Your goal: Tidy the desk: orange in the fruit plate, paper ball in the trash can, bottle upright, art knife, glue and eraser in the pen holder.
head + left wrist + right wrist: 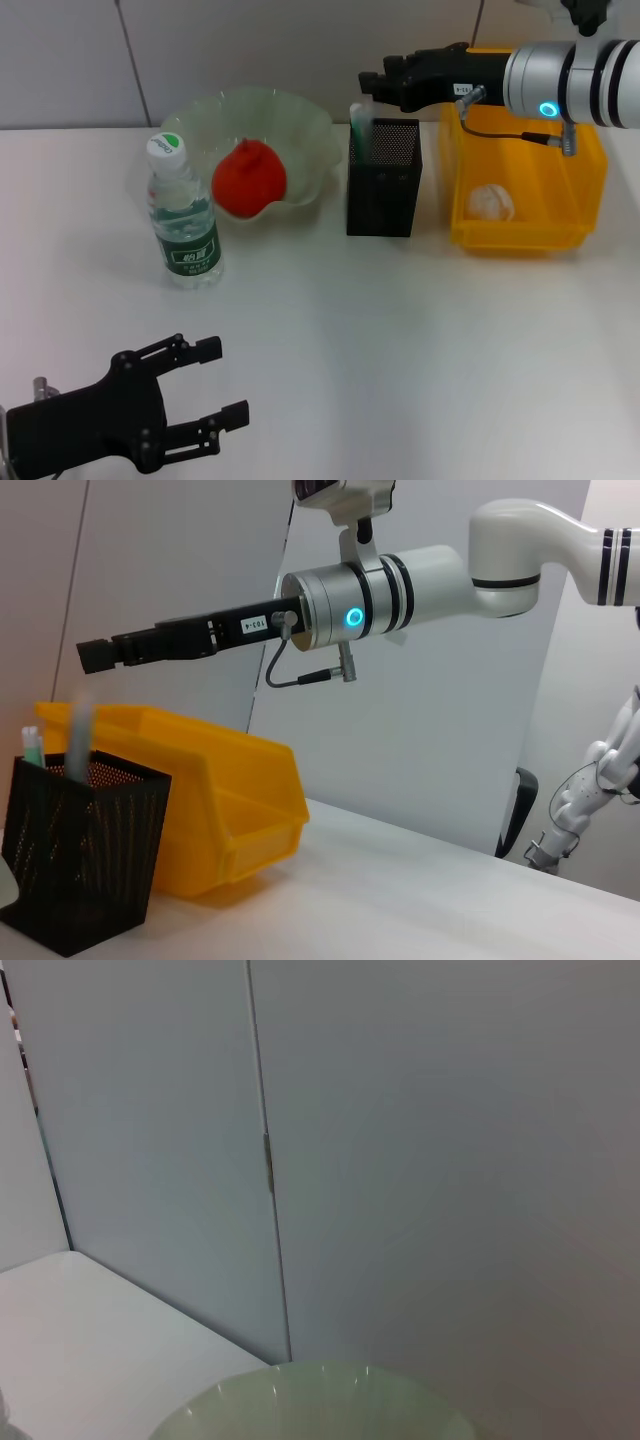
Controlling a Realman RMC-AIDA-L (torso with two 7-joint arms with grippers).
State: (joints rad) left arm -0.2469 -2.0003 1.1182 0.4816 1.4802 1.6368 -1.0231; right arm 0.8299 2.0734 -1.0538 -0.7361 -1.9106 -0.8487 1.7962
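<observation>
The orange (250, 176) lies in the pale green fruit plate (300, 110). Beside the plate, the bottle (184, 218) stands upright. A paper ball (492, 202) rests inside the yellow trash can (580, 170). My right gripper (372, 86) hovers just above the black mesh pen holder (383, 180), and also shows in the left wrist view (97, 654). Two slim items poke out of the pen holder (80, 860): a green-tipped one (30, 745) and a blurred pale one (78, 725). I cannot tell which is the art knife or glue. The eraser is hidden. My left gripper (225, 380) is open and holds nothing, low at the near left.
The white desk (400, 330) stretches between the left gripper and the row of containers at the back. The plate's rim (320, 1400) shows in the right wrist view before a grey wall. The trash can (240, 800) sits just right of the holder.
</observation>
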